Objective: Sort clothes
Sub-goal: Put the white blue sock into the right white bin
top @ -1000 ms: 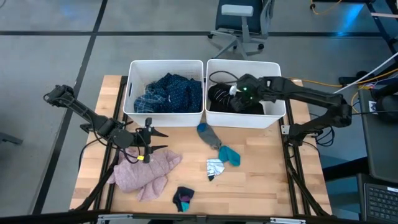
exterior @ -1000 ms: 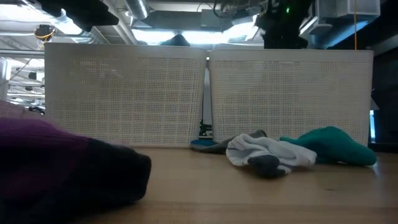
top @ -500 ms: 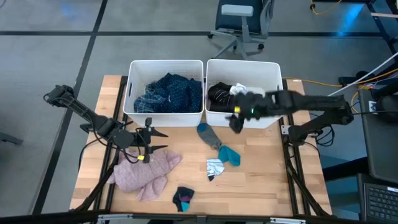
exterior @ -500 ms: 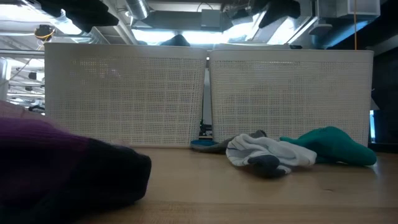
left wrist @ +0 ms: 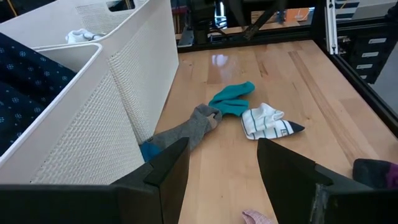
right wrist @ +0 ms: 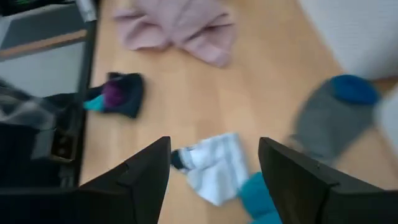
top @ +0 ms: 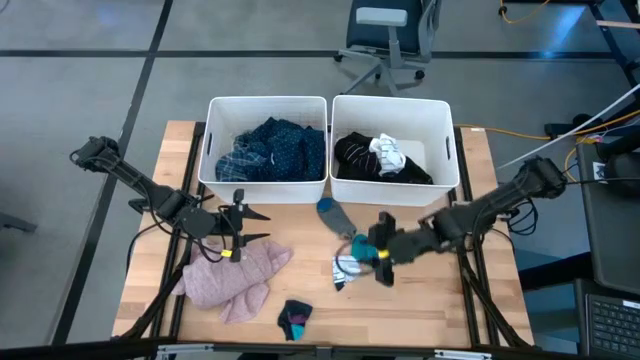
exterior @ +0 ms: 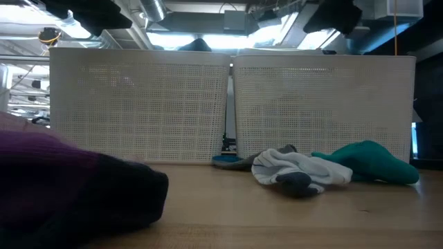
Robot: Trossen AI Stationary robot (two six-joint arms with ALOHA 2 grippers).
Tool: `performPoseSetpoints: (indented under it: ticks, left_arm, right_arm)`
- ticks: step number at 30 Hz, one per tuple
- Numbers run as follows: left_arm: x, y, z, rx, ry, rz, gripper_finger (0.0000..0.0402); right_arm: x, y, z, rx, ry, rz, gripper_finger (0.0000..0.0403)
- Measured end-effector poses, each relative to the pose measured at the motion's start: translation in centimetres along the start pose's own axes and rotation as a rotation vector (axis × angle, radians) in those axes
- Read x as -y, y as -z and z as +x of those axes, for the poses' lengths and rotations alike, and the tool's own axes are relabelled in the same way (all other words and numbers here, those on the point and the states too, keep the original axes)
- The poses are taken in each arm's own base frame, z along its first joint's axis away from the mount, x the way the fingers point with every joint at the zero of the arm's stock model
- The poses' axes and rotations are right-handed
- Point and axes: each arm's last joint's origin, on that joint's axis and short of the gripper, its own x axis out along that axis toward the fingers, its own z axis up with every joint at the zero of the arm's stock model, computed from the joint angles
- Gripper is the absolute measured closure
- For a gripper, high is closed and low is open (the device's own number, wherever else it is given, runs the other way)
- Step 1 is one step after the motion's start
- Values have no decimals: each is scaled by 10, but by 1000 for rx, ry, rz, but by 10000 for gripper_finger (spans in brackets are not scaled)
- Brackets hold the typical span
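My right gripper (top: pixel 372 250) is open and empty, high above the teal sock (top: pixel 366 246) and the white striped sock (right wrist: pixel 211 165) on the table. A grey sock with a blue toe (top: pixel 337 217) lies next to them, and a small dark sock (top: pixel 294 318) lies near the front edge. My left gripper (top: pixel 262 226) is open and empty over the far edge of the pink fuzzy top (top: pixel 232 277). The blue plaid shirt and navy dotted cloth (top: pixel 266 149) lie in the left bin. Black and white pieces (top: pixel 381 156) lie in the right bin.
Two white plastic bins (top: pixel 328 178) stand side by side at the table's far edge; their mesh walls (exterior: pixel 228 104) fill the low view. Bare wood (top: pixel 430 300) lies at the near right of the table. An office chair (top: pixel 385 35) stands beyond the table.
My right gripper has come out of the right bin and gone toward the table's near edge and down, ending over the teal and white socks. A white piece now shows on top of the black ones in that bin.
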Motion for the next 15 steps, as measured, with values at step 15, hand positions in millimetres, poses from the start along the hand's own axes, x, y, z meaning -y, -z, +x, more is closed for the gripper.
performPoseSetpoints:
  ticks: [15]
  left_arm:
    - [0, 0, 0, 4, 0, 9, 222]
  right_arm:
    - [-15, 55, 77, 67, -6, -96, 159]
